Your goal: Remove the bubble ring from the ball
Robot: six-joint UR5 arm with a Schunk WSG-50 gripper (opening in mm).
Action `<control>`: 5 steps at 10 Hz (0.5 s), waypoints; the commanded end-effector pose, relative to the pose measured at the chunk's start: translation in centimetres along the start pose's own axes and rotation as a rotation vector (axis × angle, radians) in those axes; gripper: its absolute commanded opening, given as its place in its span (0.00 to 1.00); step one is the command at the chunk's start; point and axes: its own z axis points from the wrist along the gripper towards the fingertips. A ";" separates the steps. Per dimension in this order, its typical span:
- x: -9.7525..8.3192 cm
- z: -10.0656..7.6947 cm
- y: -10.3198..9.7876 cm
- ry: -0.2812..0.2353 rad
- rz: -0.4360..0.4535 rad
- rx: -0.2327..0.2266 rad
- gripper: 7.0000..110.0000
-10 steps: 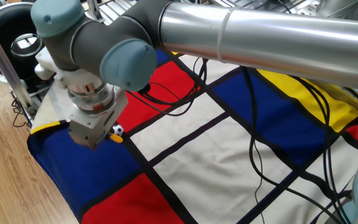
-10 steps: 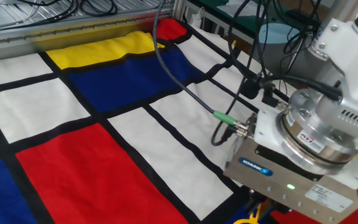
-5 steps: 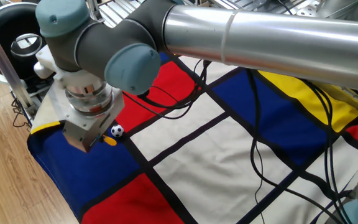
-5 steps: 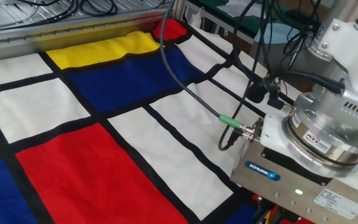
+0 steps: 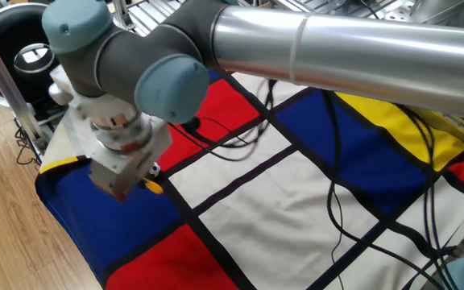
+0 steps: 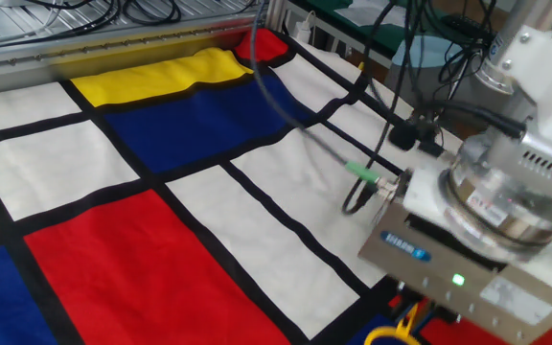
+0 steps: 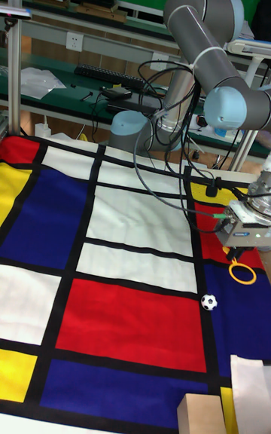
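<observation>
The bubble ring [image 7: 242,273] is a thin yellow-orange hoop just below my gripper [image 7: 238,258], over the blue square at the cloth's right edge. The gripper appears shut on the ring's handle end. The ball [image 7: 208,302], tiny and black-and-white, lies on the black stripe to the lower left of the ring, apart from it and outside the hoop. In one fixed view only a yellow bit of the ring [image 5: 153,187] pokes out beside the gripper body, which almost covers the ball. In the other fixed view the ring [image 6: 383,335] shows at the bottom edge under the gripper [image 6: 407,314].
Black cables [image 5: 333,189] trail over the colour-block cloth [image 7: 113,238]. A wooden block [image 7: 202,413] and a white box [image 7: 251,392] sit at the cloth's near right corner. A black round device [image 5: 22,50] stands off the table's far-left corner. The table edge [image 5: 63,213] runs close to the gripper.
The gripper has shifted and tilted, carrying the ring with it. In one fixed view the ball, plain beside the gripper half a second ago, is now almost covered.
</observation>
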 end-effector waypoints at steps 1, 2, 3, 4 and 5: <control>4.2 1.2 0.0 0.022 0.016 -0.015 0.00; 4.9 2.4 0.2 0.006 0.017 -0.030 0.00; 5.5 3.7 0.2 -0.007 0.019 -0.033 0.00; 6.1 4.4 -0.3 0.010 0.030 -0.024 0.00; 6.6 4.7 -0.2 0.029 0.040 -0.036 0.00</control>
